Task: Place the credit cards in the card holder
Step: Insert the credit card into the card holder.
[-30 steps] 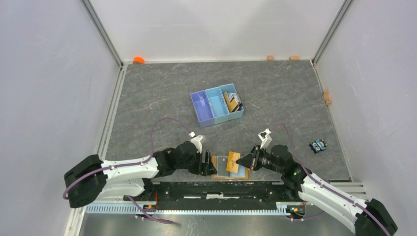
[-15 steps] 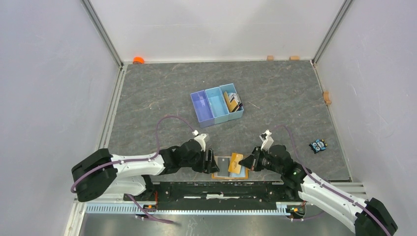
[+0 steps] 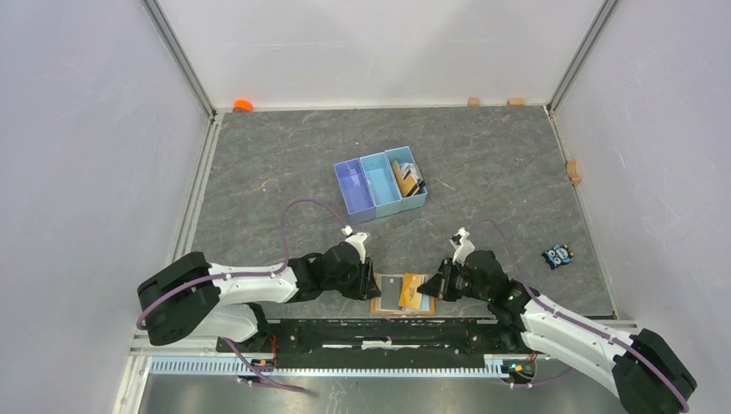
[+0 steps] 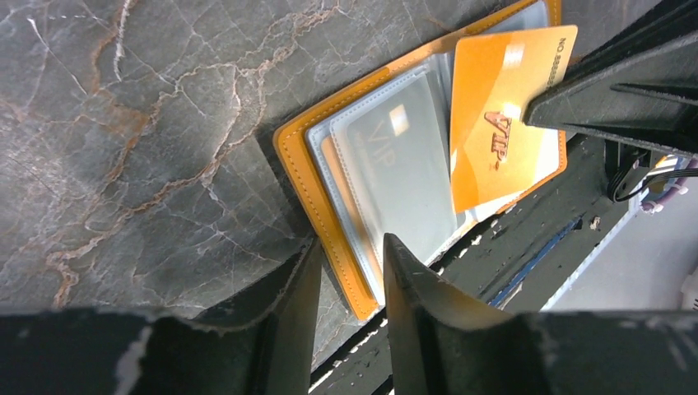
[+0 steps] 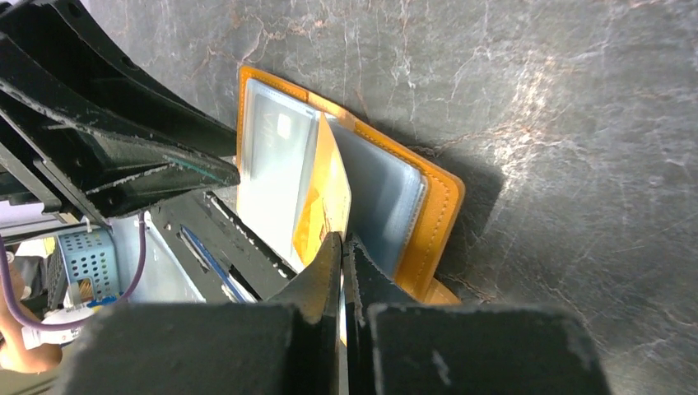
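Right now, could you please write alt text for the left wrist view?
An open orange card holder lies on a grey marbled table, a grey card in its clear sleeve; the right tool pinches a gold VIP card over it. The left tool straddles the holder's edge.

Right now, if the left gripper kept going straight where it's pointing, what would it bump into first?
The card holder: its orange edge lies right at the tips of the left gripper, seemingly between them, though depth is unclear. The gold card sits farther on.
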Motion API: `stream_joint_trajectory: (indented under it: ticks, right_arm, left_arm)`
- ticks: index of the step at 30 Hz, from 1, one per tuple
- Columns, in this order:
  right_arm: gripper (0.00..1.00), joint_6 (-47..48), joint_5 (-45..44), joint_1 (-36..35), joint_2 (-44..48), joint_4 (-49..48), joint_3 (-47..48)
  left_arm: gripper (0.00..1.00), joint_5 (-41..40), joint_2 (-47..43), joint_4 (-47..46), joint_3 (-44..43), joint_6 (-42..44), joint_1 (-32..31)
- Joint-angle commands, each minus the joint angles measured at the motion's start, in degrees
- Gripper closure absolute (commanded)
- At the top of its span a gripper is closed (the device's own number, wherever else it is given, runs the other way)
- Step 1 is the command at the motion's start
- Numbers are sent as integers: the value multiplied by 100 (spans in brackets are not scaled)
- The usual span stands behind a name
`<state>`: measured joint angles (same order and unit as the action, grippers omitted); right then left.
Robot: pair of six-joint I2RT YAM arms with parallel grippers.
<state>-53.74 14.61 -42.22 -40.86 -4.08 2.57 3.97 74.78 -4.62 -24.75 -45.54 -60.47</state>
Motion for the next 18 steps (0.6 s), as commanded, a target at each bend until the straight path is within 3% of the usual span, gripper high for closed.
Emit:
stream_joint_trajectory:
  ticks: [1,18]
  right_arm:
    - [100,35,237,12,-345,-131,-13]
    - [100,113,483,12,-1579,-40,277]
  left_arm:
    - [60,-320,216,399,41,330,-12]
    - [71,-323,231,274,144,427,-18]
